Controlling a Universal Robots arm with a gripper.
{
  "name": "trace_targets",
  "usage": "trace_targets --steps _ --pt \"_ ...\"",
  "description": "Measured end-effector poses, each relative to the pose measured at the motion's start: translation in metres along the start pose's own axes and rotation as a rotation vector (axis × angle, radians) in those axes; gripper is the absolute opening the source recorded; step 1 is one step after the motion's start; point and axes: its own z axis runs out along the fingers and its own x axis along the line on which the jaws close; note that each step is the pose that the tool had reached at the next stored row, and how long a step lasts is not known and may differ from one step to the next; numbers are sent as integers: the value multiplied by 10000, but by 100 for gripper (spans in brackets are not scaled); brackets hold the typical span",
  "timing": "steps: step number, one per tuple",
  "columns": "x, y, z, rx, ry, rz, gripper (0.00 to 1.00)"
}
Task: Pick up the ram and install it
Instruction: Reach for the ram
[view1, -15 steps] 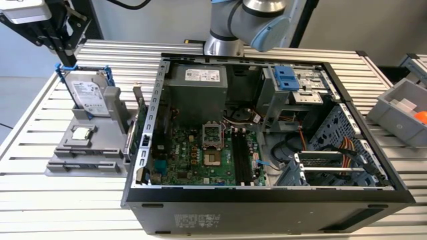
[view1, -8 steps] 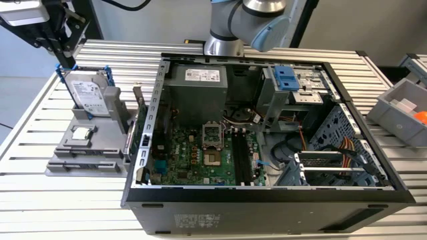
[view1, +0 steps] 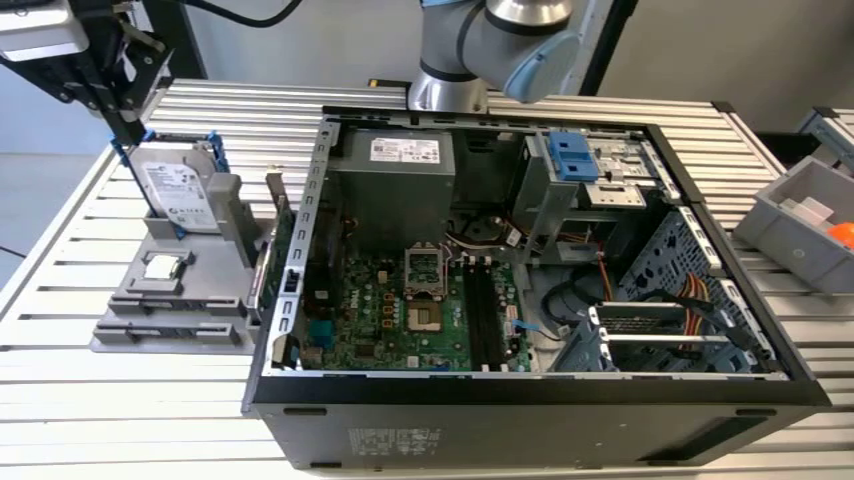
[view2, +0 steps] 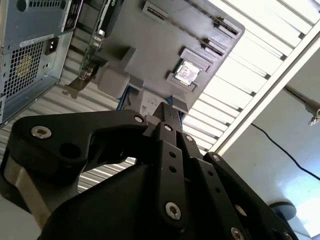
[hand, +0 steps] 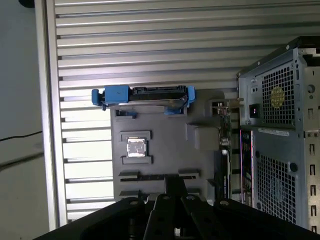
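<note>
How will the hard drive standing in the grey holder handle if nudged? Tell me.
The hard drive looks like a rigid metal block, so probably stiff and heavy for its size. It stands on edge in the grey holder, so a sideways push might tip it. Its blue frame likely offers better grip than the smooth silver face.

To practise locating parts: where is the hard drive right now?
The hard drive stands upright in the grey holder on the exterior view's left, on the table just outside the open case.
</note>
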Motion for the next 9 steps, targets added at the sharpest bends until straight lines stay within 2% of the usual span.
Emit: trace_targets --steps 9 --pt "-12 -177 -7 0 7 1 0"
